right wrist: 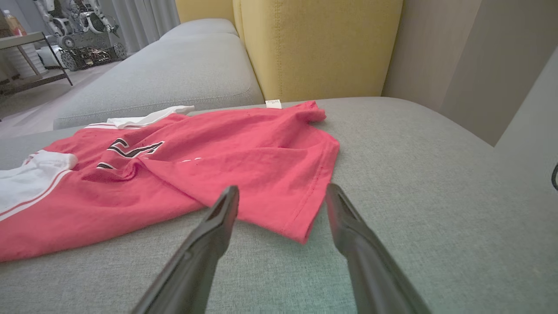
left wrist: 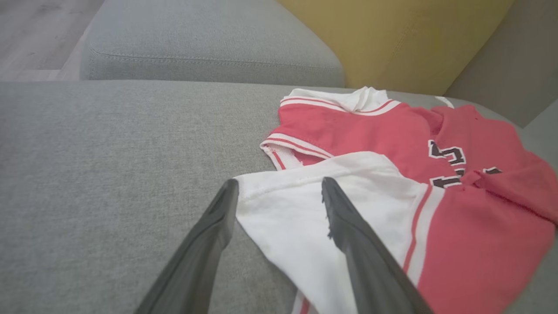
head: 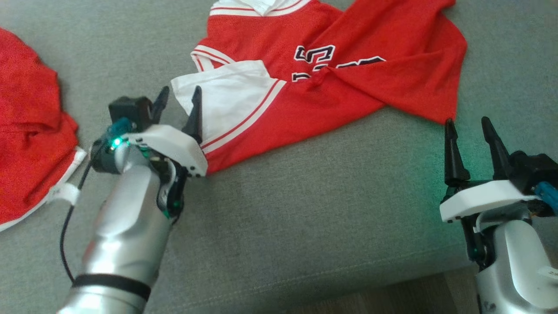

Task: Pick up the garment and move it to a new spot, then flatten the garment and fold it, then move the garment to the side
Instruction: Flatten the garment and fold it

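Note:
A red garment [head: 331, 83] with white panels, striped trim and dark lettering lies rumpled on the grey sofa seat [head: 305, 209]. My left gripper [head: 179, 98] is open at its white corner, one finger over the white cloth and one just off its edge; the left wrist view shows that white corner [left wrist: 279, 209] between the fingers. My right gripper [head: 468, 128] is open just below the garment's red lower right corner [head: 440, 109]. In the right wrist view the red hem corner [right wrist: 301, 222] lies between and just ahead of the fingertips [right wrist: 231, 196].
A second red cloth with white trim [head: 30, 131] lies at the left edge of the seat. Yellow back cushions [right wrist: 318, 48] stand behind the garment. The seat's front edge and wooden floor [head: 414, 292] show at the lower right. Another grey seat [left wrist: 205, 48] adjoins.

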